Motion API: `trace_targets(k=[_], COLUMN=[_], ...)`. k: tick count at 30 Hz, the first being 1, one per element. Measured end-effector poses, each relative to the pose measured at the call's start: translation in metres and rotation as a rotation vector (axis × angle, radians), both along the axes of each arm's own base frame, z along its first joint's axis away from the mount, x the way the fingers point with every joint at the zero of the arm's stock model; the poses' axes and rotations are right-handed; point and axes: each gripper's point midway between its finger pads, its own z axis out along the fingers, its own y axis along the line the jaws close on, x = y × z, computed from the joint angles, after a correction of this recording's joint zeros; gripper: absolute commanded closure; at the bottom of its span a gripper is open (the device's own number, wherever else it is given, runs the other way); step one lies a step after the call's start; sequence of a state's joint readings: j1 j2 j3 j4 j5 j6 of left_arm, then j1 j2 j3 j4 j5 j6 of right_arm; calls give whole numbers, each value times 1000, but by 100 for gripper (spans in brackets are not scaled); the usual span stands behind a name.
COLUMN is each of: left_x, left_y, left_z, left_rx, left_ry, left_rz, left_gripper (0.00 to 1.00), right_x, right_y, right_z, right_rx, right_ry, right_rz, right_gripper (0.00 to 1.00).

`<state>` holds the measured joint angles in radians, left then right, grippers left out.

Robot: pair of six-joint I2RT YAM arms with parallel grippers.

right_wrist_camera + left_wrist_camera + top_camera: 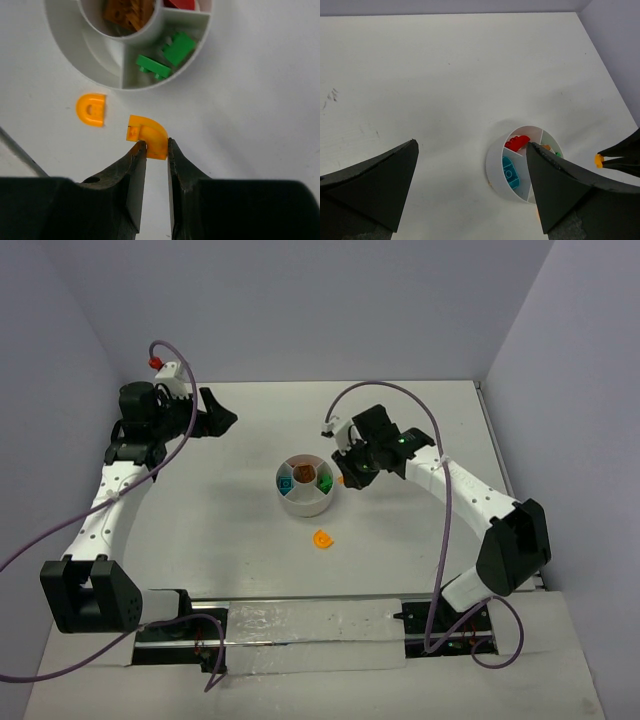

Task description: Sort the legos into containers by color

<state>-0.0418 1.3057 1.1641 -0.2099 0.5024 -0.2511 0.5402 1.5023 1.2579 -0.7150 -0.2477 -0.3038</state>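
Step in hand: picking up a yellow-orange lego.

- Right fingers (141, 152) are gripping a curved yellow piece (146, 136) by its edge. This is just beside the dish (70, 52), on its side toward the right edge of the table (420, 430). The piece is already off the table.
- Left fingers (215, 420) are hanging spread wide and holding nothing. They are toward the far left corner, well apart from the dish.
- The dish is sitting about mid-table. A second yellow piece (91, 109) is lying loose between the dish and the near edge.

Next move, as I judge it:
- Carry the piece over the rim, and let go above a wedge holding no other colour.
- The wedge (100, 50) beside the greens (170, 52) is looking bare from the wrist.
- The hold is on one edge only, so the piece may be twisting or slipping on the way.
- The rim is close, so the piece needs to clear it while moving across.
- The loose piece comes after.

What each view is giving:
- Right wrist: the pinch itself, brown-orange legos (125, 12) in the centre well, and the greens in their wedge.
- Top: the overall layout and both arms, but the held piece is only a speck at the fingers there.
- Left wrist: a red lego (516, 142) and a teal lego (510, 172) in their own wedges, which the right wrist is mostly cropping out. It is also catching the right fingers side-on, with a yellow bit at their tips.
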Motion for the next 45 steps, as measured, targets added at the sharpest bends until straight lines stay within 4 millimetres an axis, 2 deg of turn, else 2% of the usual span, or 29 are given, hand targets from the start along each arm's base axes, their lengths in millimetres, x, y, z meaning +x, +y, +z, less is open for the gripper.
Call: trace_targets(k=[4, 8, 13, 24, 30, 34, 45], left_x=[-2, -3, -5, -8, -9, -9, -9], left_y=[3, 3, 4, 5, 6, 6, 7], left_z=[-7, -9, -10, -15, -18, -19, -20], left_rx=[6, 8, 10, 12, 17, 17, 24], left_ry=[22, 31, 41, 67, 80, 82, 84], left_rz=[17, 20, 22, 26, 31, 33, 38], left_gripper=[1, 1, 1, 1, 1, 1, 1], right_x=[-10, -23, -34, -22, -20, -17, -8], right_y=[29, 49, 61, 80, 88, 87, 92], right_z=[9, 0, -9, -16, -21, -24, -20], right_rx=[32, 17, -13, -54, -75, -92, -93], right_ry=[6, 37, 64, 77, 82, 83, 67], right_rz=[50, 99, 140, 129, 128, 117, 102], right_gripper=[100, 100, 100, 99, 91, 80, 64])
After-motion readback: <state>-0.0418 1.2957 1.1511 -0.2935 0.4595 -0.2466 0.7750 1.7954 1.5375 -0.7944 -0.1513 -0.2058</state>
